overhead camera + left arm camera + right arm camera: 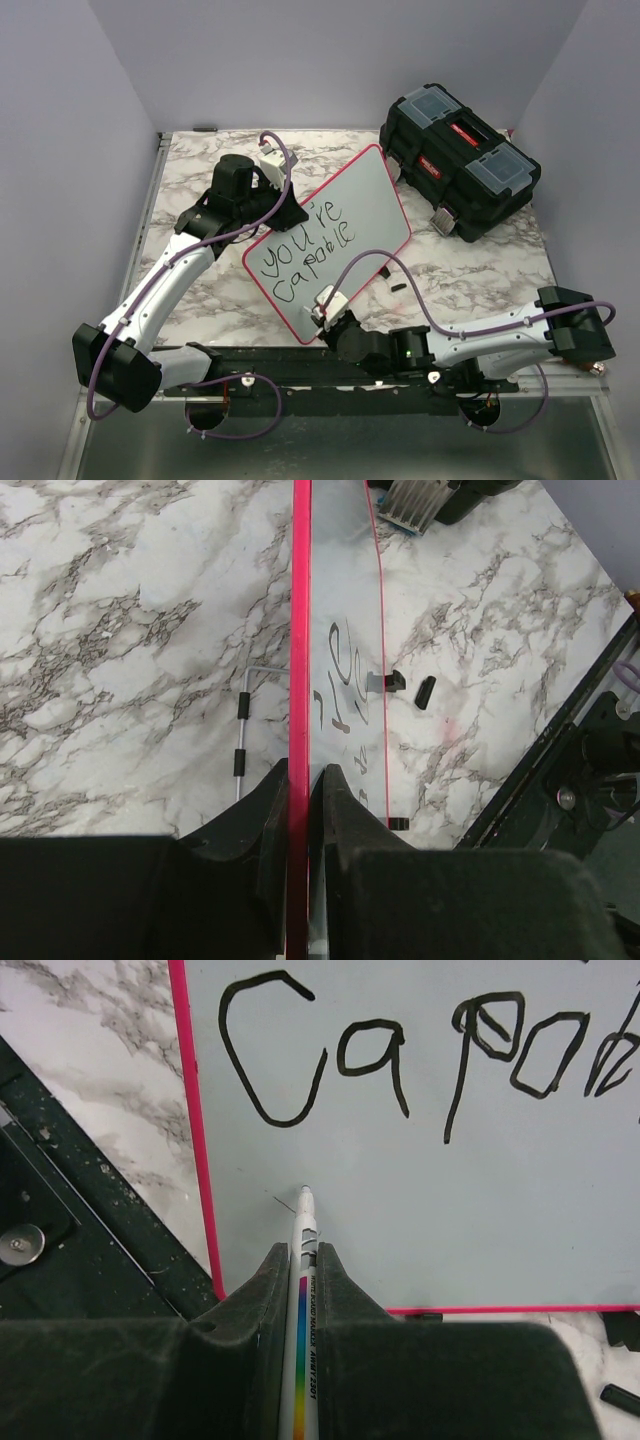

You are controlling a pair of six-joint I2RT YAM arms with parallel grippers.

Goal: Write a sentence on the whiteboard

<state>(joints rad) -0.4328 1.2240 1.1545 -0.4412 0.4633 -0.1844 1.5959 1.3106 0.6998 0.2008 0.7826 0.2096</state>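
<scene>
On the marble desk (215,300) the whiteboard (375,195) lies askew, the sentence (305,248) reading "you're capable". The left pincer (298,775) is clamped on its red rim — the right pincer (300,1255) grips a marker (304,1235), tip against the board just below "capable".

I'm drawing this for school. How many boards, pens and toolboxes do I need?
Glossy white rectangular board with pink rim: 1
White plastic marker pen with rainbow stripe: 1
Black plastic toolbox: 1
Total: 3
</scene>
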